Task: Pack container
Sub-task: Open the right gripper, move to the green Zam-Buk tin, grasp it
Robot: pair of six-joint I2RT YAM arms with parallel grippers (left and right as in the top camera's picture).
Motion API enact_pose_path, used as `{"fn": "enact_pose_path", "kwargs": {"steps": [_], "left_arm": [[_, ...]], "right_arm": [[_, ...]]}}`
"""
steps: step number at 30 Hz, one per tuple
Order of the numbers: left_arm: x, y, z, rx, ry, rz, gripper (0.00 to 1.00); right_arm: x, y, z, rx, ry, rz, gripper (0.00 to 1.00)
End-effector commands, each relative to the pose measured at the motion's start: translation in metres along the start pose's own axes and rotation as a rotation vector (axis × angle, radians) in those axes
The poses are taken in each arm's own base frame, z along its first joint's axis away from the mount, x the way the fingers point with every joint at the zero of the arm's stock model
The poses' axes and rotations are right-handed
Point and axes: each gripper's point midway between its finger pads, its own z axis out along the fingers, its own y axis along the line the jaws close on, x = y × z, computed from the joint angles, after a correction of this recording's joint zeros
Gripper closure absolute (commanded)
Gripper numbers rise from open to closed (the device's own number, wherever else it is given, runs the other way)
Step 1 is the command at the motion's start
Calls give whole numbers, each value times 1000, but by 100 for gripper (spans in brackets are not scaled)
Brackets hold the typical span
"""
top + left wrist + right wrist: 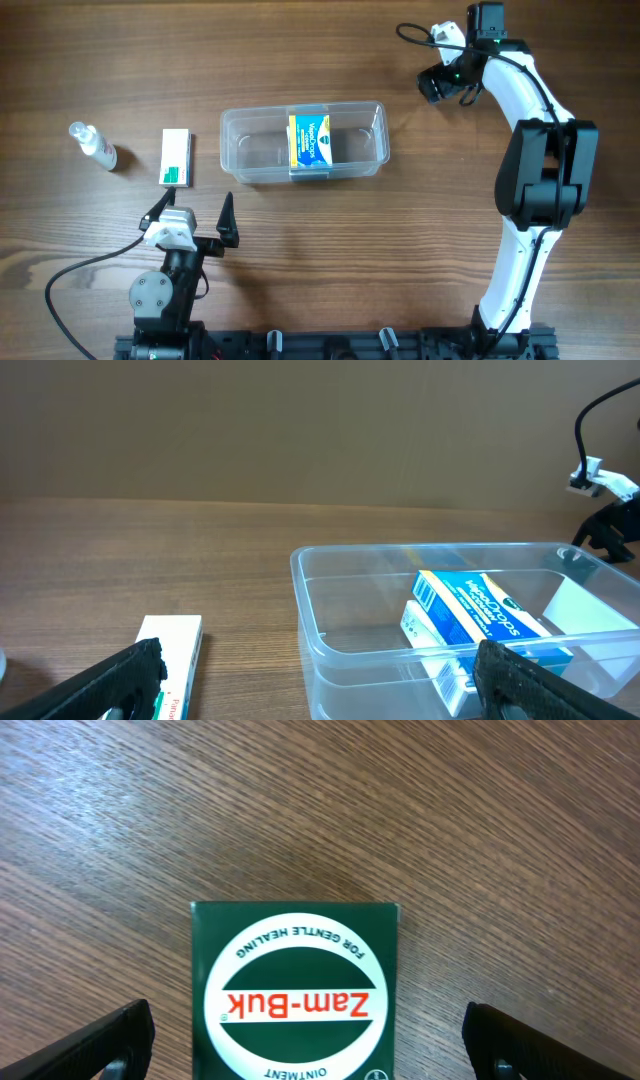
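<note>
The clear plastic container [256, 150] stands mid-table and holds a blue and yellow box [311, 140] leaning on a white box. In the left wrist view the container [345, 660] is just ahead, with the blue box [480, 615] inside. My left gripper [196, 214] is open and empty, near the table's front, short of the container; its fingers [320, 690] frame the container's near corner. My right gripper [447, 82] is at the far right, open, straddling a green Zam-Buk box [296, 990] lying flat on the table between its fingers [310, 1045]. That box is hidden in the overhead view.
A white and green box [177, 157] lies left of the container and shows in the left wrist view [172, 650]. A small clear spray bottle [93, 145] lies further left. A black cable runs from the left arm's base.
</note>
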Motion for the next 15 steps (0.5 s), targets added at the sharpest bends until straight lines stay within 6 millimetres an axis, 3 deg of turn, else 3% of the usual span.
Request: {"fn": "enact_pose_path", "kwargs": {"steps": [1, 15], "left_arm": [[2, -1, 0, 8, 2, 12, 0], [2, -1, 0, 8, 2, 12, 0]], "right_arm": [[11, 13, 18, -63, 19, -17, 0], [23, 17, 35, -83, 54, -12, 4]]}}
